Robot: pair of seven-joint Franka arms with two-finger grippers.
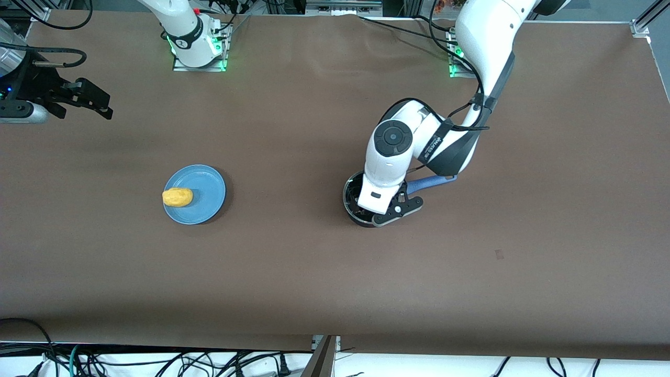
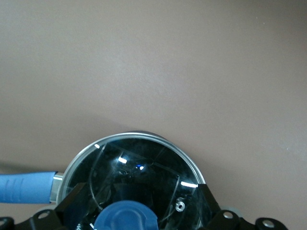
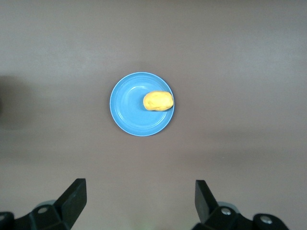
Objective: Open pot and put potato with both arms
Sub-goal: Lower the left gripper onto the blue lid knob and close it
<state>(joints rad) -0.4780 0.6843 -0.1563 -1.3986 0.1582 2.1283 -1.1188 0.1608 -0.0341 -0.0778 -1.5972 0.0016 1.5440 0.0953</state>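
The black pot [image 1: 349, 198] stands near the table's middle, toward the left arm's end, its blue handle [image 1: 432, 182] pointing that way. Its glass lid [image 2: 144, 160] with steel rim is on it. My left gripper [image 1: 372, 207] is low over the lid. In the left wrist view this gripper [image 2: 140, 203] is open, its fingers [image 2: 72, 203] apart on either side of the blue knob [image 2: 125, 218]. The yellow potato [image 1: 177, 197] lies on a light-blue plate [image 1: 205, 195]. My right gripper [image 1: 97, 102] is open and empty, up over the table's right arm end; its wrist view shows plate [image 3: 132, 108] and potato [image 3: 158, 101].
The brown table top stretches bare between the plate and the pot. The arm bases [image 1: 196, 50] stand along the table edge farthest from the front camera. Cables hang below the nearest edge.
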